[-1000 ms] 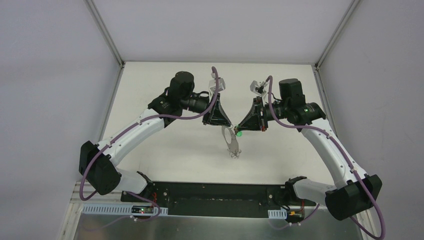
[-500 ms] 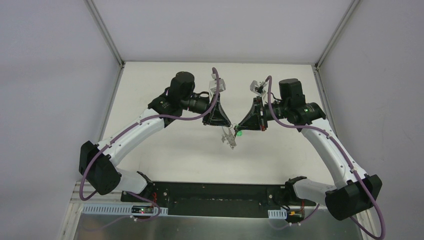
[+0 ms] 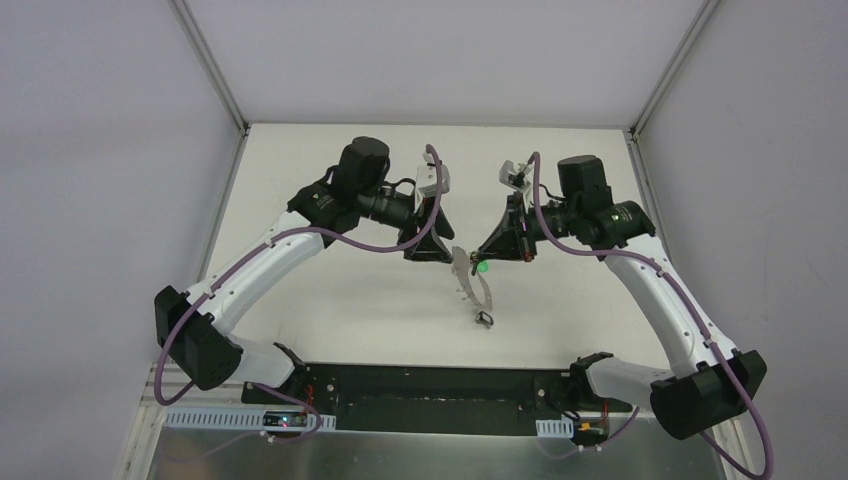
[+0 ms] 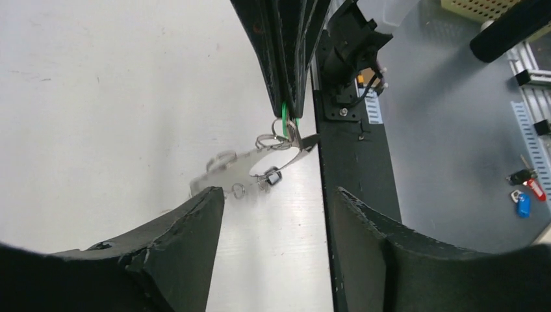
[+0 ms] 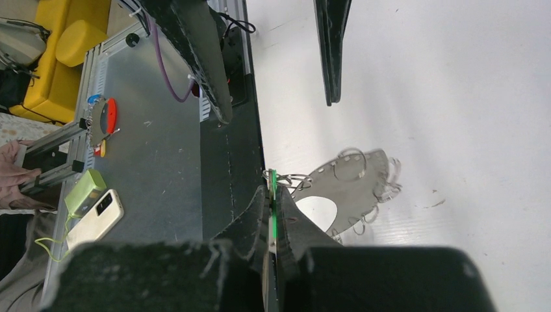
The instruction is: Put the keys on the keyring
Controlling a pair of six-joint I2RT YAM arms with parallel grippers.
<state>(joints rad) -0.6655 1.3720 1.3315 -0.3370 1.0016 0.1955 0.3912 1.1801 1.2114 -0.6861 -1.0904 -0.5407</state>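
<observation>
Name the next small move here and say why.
Probably move the left tool to the hanging keyring and close on it, while the right tool holds still. It is shut on the green key, and the keyring hangs from its tip in the air, blurred as if swinging. The left tool is open and holds nothing, so it is free to grip the ring.

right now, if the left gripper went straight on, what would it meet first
Likely the keyring, dangling ahead of the left gripper from the key the right gripper pinches; depth is unclear.
</observation>
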